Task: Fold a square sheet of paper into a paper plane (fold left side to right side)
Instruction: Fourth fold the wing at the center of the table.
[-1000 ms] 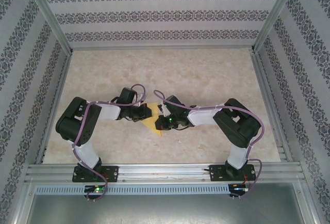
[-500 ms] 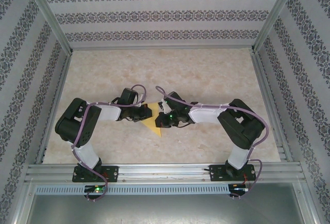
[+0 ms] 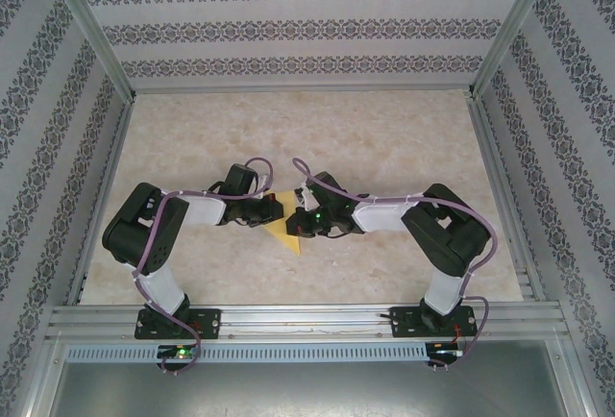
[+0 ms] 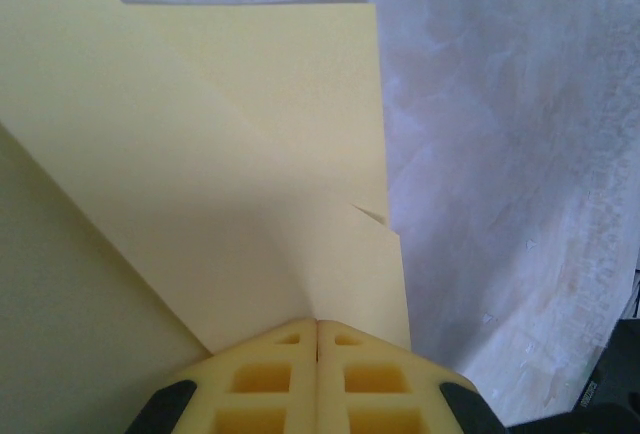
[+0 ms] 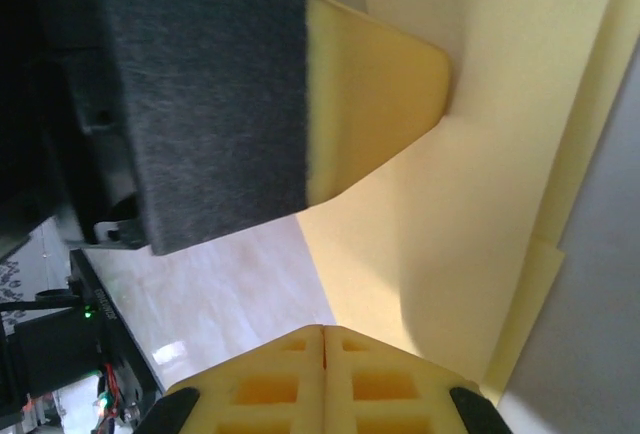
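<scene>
The square sheet of paper point(image 3: 286, 235) lies near the middle of the counter point(image 3: 384, 138), already creased into a smaller pointed shape whose tip aims at the near edge. Both arms bend inward over it, so the left gripper point(image 3: 274, 210) and the right gripper point(image 3: 297, 228) meet nose to nose above the yellow layers. Both sets of jaws are clenched tight, with no gap between the pads. That suits pressing and flattening rather than lifting. I judge the closed tips serve as blunt pressers, one pinning the sheet while the other runs along a crease, with the left-to-right fold as the step in hand. Whether a single layer is nipped in either pair I cannot tell. The overhead view gives the layout — arms symmetrical, paper mostly hidden under the wrists, only its upper part and lower corner showing — but nothing of the folds. The left wrist view fills that in. A diagonal crease runs up and to the left from the shut tips, a flap overlaps a lower layer with a small step at the right edge, and pale counter lies beyond. The right wrist view adds the contact. One of the left fingers point(image 5: 375, 94), dark-backed with a yellow tip, bears down on the sheet just beside the right gripper's own tips, and stacked edges of paper fan out at the right.
</scene>
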You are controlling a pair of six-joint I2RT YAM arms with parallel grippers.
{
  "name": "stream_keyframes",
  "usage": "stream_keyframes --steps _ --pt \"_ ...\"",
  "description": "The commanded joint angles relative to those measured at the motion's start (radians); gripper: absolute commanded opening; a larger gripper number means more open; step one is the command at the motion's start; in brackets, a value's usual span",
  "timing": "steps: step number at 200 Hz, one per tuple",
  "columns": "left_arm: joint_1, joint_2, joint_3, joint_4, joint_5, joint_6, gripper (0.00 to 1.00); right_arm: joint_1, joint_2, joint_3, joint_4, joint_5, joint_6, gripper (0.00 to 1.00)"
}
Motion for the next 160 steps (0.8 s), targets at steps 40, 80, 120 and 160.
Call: stream_keyframes --steps 40,80,120,160 --pt "-0.013 0.025 -0.017 -0.099 -0.103 0.016 0.0 0.008 0.06 0.048 0.024 0.055 -0.004 0.0" --pt "-0.014 0.027 -0.009 -0.128 -0.126 0.025 0.0 0.012 0.094 0.069 0.009 0.065 -0.018 0.0" --pt "-0.014 0.031 -0.005 -0.147 -0.157 0.02 0.0 0.014 0.095 0.064 -0.035 0.077 -0.034 0.0" --pt "-0.014 0.035 0.004 -0.18 -0.196 0.017 0.0 0.028 0.075 0.052 -0.091 0.064 -0.041 0.0"
